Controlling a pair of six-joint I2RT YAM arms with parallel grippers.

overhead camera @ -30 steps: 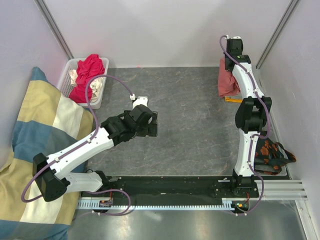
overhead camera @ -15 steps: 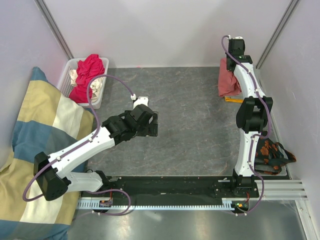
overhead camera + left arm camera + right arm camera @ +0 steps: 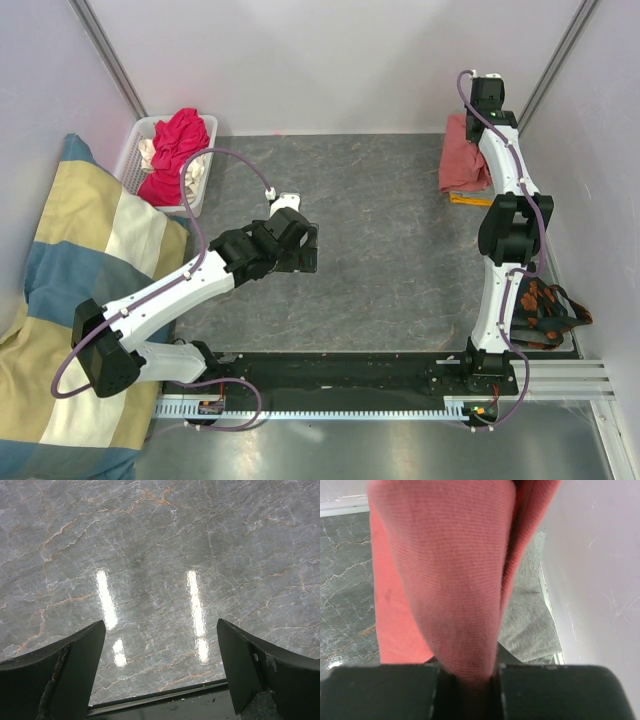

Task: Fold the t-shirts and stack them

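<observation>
Overhead view: the salmon-pink t-shirt (image 3: 460,160) hangs bunched at the far right corner of the surface (image 3: 380,250) under the right arm (image 3: 505,170), and a magenta-red t-shirt (image 3: 178,140) is heaped in the white basket (image 3: 135,160) at the far left. Left wrist view: the left hand (image 3: 160,640) is spread wide over bare surface and holds nothing. Right wrist view: the right hand (image 3: 470,672) is pressed together, pinching a fold of the salmon-pink t-shirt, and a grey t-shirt (image 3: 530,625) lies beyond it against the right wall (image 3: 600,580).
</observation>
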